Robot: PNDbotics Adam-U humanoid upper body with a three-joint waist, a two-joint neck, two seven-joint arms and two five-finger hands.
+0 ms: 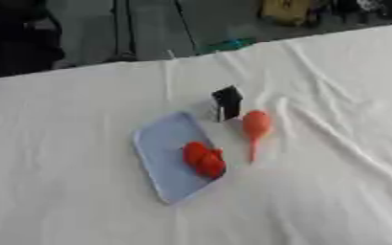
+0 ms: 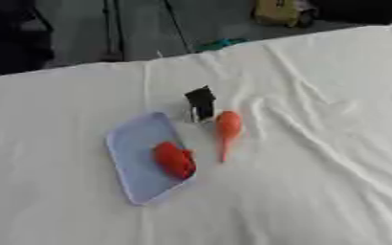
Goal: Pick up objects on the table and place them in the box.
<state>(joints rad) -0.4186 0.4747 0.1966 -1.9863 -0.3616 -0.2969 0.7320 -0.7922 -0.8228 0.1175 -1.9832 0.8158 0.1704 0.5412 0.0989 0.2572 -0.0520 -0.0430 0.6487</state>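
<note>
Nearest me: box [image 1: 162,158] w/ red object [image 1: 203,159] already in; orange bulb [image 1: 255,125], black item [image 1: 227,103] beside it. Neither robot hand visible.

Robot's body: neither the left hand nor the right hand, nor any part of either arm, shows in the left eye view or the right eye view. Its colours, shapes, cables, screws and markings therefore cannot be told at this moment.
</note>
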